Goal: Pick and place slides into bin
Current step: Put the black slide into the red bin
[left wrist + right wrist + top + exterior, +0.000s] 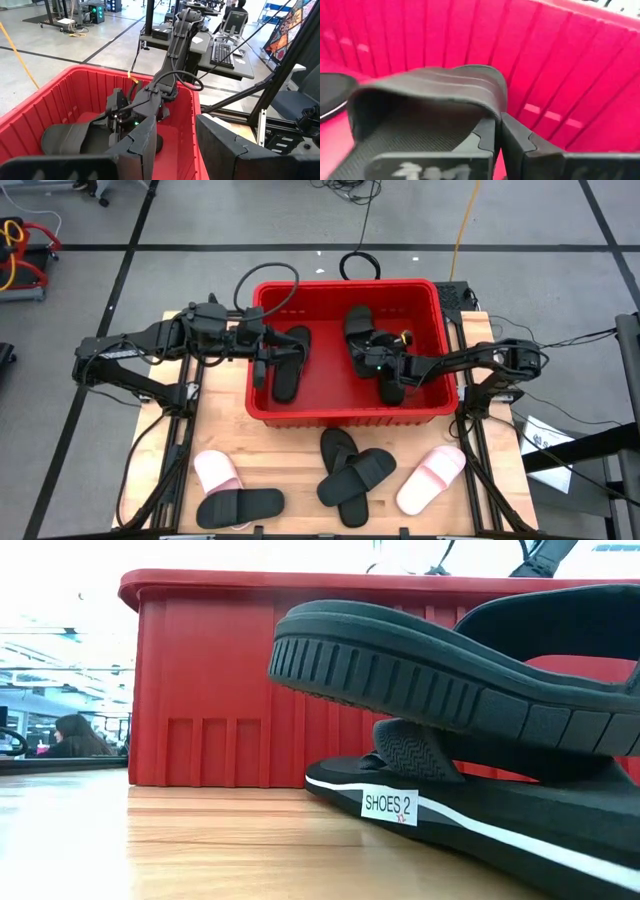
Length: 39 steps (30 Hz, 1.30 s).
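Wooden table [290, 440], edges partly hidden by the arm frames. Red bin [345, 416] at the far middle of the table; floor partly covered by two black slides and both grippers; in the low view only one solid wall [200, 690] visible, the rest blocked by sandals close to the lens.

Left arm reaching in over the bin's left rim; left gripper [262, 365] above a black slide [290, 363] lying lengthwise in the left half, fingers [220, 145] spread apart, nothing between them. Contact with that slide not discernible.

Right arm entering over the right rim; right gripper [388, 370] low in the right half, fingers [517, 137] pressed together beside the strap [435, 82] of a black slide [360, 330]. Grip on the strap itself not clear; sole largely hidden beneath the gripper.

Outside the bin, on the near table: two black slides [352, 470] crossed in the middle, one bearing a label [388, 805] reading "SHOES 2"; a pale pink slide [432, 478] to their right; a second pink slide [216, 472] and a black slide [240, 508] at near left, touching, the black one close to the frame edge.
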Motion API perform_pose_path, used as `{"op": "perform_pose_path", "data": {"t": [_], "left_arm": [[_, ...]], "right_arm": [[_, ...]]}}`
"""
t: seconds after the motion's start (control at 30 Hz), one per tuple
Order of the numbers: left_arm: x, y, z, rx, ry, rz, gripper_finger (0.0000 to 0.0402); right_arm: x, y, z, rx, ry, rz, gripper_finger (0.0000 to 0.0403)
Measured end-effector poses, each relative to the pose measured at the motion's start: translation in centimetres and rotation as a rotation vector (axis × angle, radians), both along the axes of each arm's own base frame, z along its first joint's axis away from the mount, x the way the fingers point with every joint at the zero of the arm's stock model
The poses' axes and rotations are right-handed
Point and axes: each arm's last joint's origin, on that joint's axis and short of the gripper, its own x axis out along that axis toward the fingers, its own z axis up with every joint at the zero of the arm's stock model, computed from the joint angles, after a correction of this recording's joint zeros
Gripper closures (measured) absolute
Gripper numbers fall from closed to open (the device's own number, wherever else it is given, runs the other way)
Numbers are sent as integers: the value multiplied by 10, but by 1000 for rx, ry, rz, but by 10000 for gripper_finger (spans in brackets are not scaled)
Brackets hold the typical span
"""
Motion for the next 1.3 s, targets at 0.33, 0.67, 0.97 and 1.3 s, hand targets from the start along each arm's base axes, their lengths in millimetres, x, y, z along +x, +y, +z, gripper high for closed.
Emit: {"op": "perform_pose_path", "data": {"t": [0.33, 0.67, 0.97, 1.3], "left_arm": [[0, 1, 0, 1, 0, 2, 268], [0, 1, 0, 4, 0, 2, 268], [0, 1, 0, 4, 0, 2, 268], [0, 1, 0, 4, 1, 2, 268]], "right_arm": [[-6, -13, -5, 53, 10, -14, 399], [-8, -13, -12, 160, -55, -5, 399], [-5, -11, -14, 268, -55, 134, 399], [-7, -13, -15, 266, -36, 121, 355]]}}
